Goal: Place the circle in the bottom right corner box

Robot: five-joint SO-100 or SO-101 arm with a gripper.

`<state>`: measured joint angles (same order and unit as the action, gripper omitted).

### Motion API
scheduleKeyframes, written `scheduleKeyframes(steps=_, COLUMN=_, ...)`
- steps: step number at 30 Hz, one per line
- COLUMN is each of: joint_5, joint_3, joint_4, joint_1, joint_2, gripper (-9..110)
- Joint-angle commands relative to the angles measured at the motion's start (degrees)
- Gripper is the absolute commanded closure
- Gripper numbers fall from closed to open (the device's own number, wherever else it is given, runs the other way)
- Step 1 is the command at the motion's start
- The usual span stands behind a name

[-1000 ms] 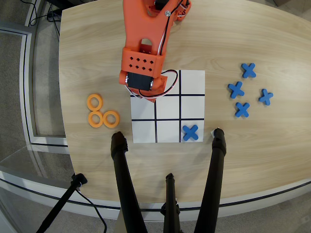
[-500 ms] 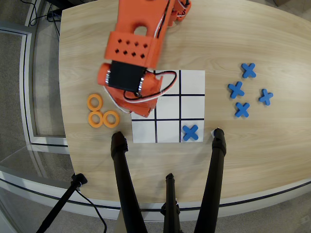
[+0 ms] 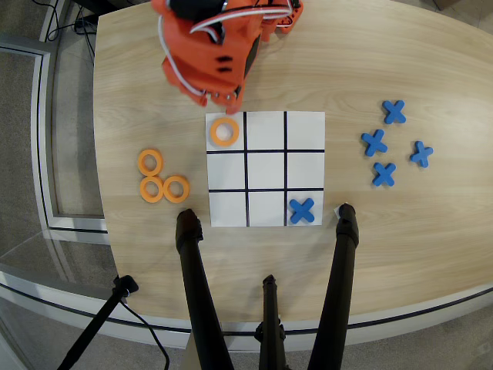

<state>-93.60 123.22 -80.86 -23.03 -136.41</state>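
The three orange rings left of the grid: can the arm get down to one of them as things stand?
Probably yes. The three rings lie on bare table left of the grid with nothing over them. The arm sits pulled back beyond the grid's far edge, so its way looks free.

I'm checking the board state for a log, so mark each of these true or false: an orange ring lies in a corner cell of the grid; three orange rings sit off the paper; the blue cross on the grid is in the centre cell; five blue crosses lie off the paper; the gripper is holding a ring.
1. True: an orange ring lies in the top left corner cell of the grid in the overhead view.
2. True: three rings sit on the table left of the paper.
3. False: the blue cross is in the bottom right cell.
4. False: four crosses lie off the paper.
5. False: the gripper is above the grid's top edge, clear of the ring.
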Motion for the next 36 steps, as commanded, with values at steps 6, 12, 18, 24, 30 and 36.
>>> scheduleKeyframes(steps=6, joint_5=1.7, joint_3=48.3, joint_4=18.5, joint_1=-4.5, joint_2=-31.5, gripper=102)
scheduleKeyframes(steps=12, joint_5=2.4, joint_3=60.0, joint_4=20.0, joint_1=-12.3, joint_2=-42.6, gripper=102)
scheduleKeyframes(steps=18, joint_5=3.0, joint_3=60.3, joint_4=12.2, joint_1=-19.9, joint_2=-48.1, gripper=102)
scheduleKeyframes(steps=24, joint_5=2.8, joint_3=60.3, joint_4=5.6, joint_1=-31.6, joint_2=-53.8, gripper=101)
scheduleKeyframes(steps=30, joint_5=2.9, joint_3=60.3, joint_4=6.3, joint_1=-53.3, joint_2=-57.9, gripper=101)
scheduleKeyframes(steps=36, joint_5=3.0, joint_3=60.3, joint_4=6.6, joint_1=-67.3, joint_2=-58.1, gripper=102)
